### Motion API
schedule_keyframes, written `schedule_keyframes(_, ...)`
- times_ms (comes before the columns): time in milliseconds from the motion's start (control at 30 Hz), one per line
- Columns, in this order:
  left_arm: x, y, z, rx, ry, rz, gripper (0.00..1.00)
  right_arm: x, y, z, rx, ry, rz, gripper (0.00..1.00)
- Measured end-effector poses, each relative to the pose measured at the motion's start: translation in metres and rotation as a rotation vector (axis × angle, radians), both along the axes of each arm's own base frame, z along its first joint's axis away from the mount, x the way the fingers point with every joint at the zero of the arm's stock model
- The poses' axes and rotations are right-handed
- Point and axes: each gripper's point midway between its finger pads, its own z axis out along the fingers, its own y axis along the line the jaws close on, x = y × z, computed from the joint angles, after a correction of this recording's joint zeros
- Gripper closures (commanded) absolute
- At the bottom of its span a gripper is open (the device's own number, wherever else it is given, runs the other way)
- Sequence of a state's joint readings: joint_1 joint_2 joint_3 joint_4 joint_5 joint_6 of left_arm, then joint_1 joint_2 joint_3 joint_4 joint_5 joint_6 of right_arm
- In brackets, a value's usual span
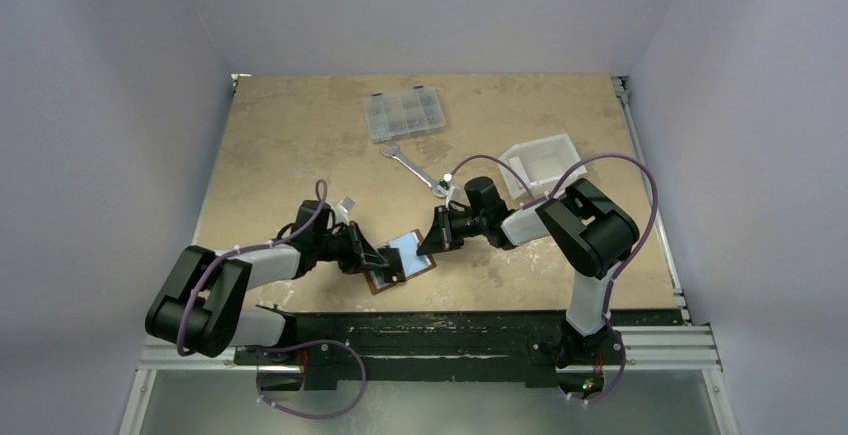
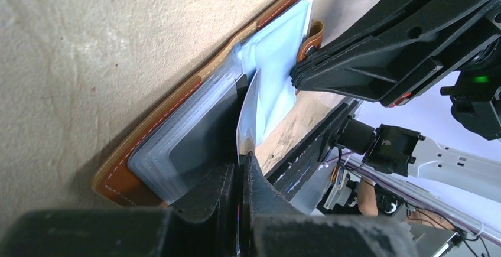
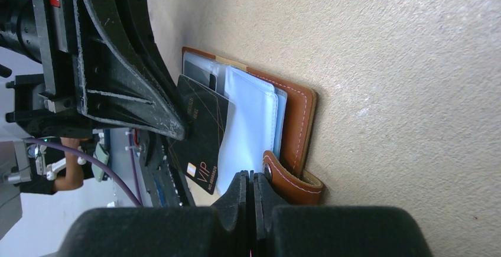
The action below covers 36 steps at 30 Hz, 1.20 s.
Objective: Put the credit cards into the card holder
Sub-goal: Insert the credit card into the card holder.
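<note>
Both arms lean in low over the table point(image 1: 300, 135) and meet at the card holder point(image 1: 408, 258), which lies open and flat close to the near edge, about midway between the two bases. Its reddish-brown leather with pale stitching faces down, and its clear plastic sleeves point(image 3: 251, 115) face up, fanned a little apart. The left gripper point(image 2: 241, 168) comes at it from the left with its fingers pressed together on a credit card point(image 3: 204, 145), pinching it near the middle of one long edge. The card stands tilted on edge above the holder's near-left part, one face dark with thin gold lines and the letters VIP. Its lower edge sits down among the sleeves, but the views do not settle whether it is inside a pocket or only resting against one. The right gripper point(image 3: 251, 180) comes from the right, fingers closed with no gap between them, their tips at the free edge of a pale sleeve and just beside the snap strap point(image 3: 289, 180), which curls up off the holder's right edge. I cannot tell whether a sleeve edge is caught between those fingers. Farther back on the table, a clear compartment box point(image 1: 405, 115) sits near the far centre, a wrench point(image 1: 410, 165) lies just nearer than it, and a white bin point(image 1: 540, 160) stands to the right.
</note>
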<state>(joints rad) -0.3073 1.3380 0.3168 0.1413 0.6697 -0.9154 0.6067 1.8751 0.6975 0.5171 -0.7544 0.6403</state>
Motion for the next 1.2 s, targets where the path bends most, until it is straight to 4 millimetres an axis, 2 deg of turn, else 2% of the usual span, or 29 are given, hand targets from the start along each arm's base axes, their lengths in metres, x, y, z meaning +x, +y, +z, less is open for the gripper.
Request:
schedule_keyframes(233,0.005,-0.002,0.0,-0.011,-0.038,-0.017,1.0,0.0,0.0,0.0,0.006,0.001,0.001,1.0)
schedule_keyframes(700,0.014,0.0,0.0,-0.024,-0.096,0.056,1.0,0.0,0.0,0.0,0.018,0.007,0.008,1.0)
schedule_keyframes(1200,0.013,0.0,0.001,-0.076,-0.1,0.125,1.0,0.0,0.001,0.0,0.021,0.012,0.005,1.0)
